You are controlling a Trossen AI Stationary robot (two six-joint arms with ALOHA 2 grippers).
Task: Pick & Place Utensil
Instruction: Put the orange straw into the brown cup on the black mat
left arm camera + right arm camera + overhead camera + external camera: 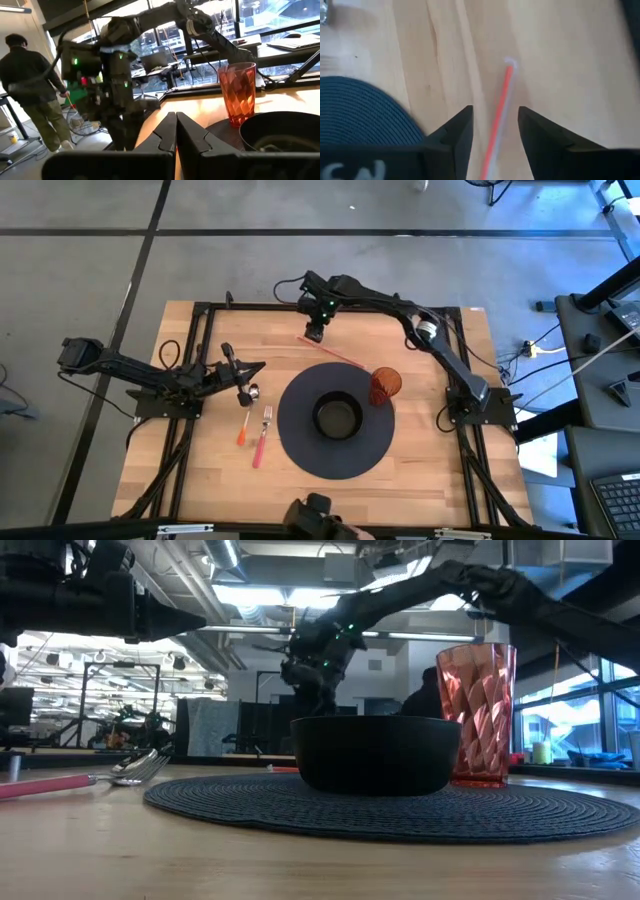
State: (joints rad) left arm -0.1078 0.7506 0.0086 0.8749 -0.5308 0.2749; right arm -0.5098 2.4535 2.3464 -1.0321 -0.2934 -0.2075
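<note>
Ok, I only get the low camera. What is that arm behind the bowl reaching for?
Observer: That's the right arm. The right hand is above a thin red straw lying on the wood behind the placemat.
Operator: Did it grab it?
Observer: Not yet. The right wrist view shows that hand open, with the straw lying on the table between its two sides.
Operator: Where's the other arm?
Observer: On the table's left side. The left hand is shut with nothing in it, just beyond the pink-handled fork.
</note>
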